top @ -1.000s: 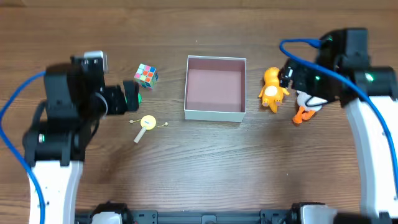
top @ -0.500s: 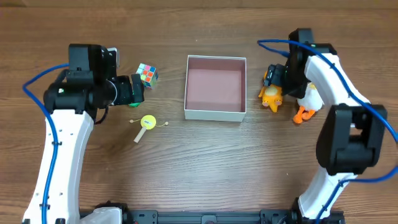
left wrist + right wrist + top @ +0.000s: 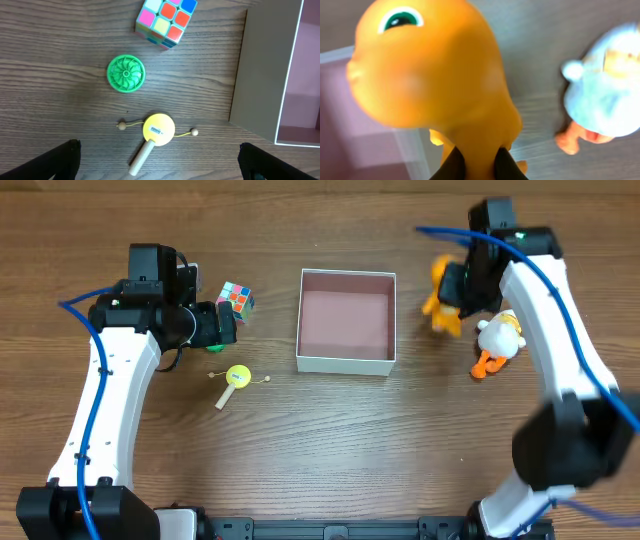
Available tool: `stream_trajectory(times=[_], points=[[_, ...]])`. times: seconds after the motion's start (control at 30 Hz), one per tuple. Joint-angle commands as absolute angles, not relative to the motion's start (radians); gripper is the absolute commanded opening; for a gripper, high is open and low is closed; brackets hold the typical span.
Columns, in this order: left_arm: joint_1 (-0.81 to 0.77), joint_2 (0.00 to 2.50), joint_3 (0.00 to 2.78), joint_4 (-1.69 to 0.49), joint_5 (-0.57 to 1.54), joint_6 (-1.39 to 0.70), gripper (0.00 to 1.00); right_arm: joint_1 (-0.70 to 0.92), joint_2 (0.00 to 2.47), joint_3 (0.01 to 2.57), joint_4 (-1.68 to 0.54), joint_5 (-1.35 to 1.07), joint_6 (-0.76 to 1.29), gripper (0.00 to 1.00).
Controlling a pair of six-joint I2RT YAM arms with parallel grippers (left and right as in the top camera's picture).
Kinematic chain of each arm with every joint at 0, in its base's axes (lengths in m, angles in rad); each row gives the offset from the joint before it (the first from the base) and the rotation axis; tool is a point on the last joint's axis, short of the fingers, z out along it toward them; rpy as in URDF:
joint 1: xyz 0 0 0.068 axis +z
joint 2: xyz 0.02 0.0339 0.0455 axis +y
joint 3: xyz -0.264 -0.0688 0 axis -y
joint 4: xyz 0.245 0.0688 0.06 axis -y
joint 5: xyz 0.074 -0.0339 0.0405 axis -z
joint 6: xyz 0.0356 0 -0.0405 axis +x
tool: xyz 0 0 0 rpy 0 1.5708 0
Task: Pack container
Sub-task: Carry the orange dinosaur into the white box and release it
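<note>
The container [image 3: 345,364], a shallow white-walled box with a pinkish-brown inside, sits mid-table with nothing in it. Its outer wall [image 3: 260,70] fills the right of the left wrist view. My right gripper [image 3: 460,286] is shut on an orange dinosaur toy [image 3: 440,298], which hangs just right of the box's far corner. In the right wrist view both fingers pinch the toy [image 3: 435,85] low on its body, at the gripper [image 3: 477,162]. My left gripper [image 3: 222,328] is open and holds nothing, left of the box, above a yellow rattle drum [image 3: 157,131].
A white duck toy [image 3: 497,340] with orange feet stands right of the box, blurred in the right wrist view [image 3: 607,95]. A colour cube [image 3: 236,298], a green disc [image 3: 126,73] and the yellow rattle drum [image 3: 236,379] lie left of the box.
The right gripper shut on the orange toy and carried it up off the table toward the far side. The left arm shifted slightly right, its gripper staying open.
</note>
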State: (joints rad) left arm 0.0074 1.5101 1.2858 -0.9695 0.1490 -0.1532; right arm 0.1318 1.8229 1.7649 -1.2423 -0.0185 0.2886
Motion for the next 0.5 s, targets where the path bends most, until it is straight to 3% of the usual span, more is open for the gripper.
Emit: stream_trajectory(times=[0.0, 0.17, 0.33, 0.47], points=[[0.013, 1.517, 1.308, -0.968, 0.146, -0.134, 1.00, 0.301, 1.665, 1.835, -1.225, -0.020, 0.358, 0.04], [0.013, 1.517, 1.308, -0.968, 0.146, -0.134, 1.00, 0.498, 1.750, 1.757, -1.125, 0.091, 0.566, 0.04], [0.013, 1.517, 1.308, -0.968, 0.146, -0.134, 1.00, 0.489, 2.000, 1.751, -1.120, 0.163, 0.630, 0.04], [0.013, 1.517, 1.308, -0.968, 0.147, -0.134, 1.00, 0.486, 2.085, 1.751, -1.127, 0.176, 0.629, 0.18]])
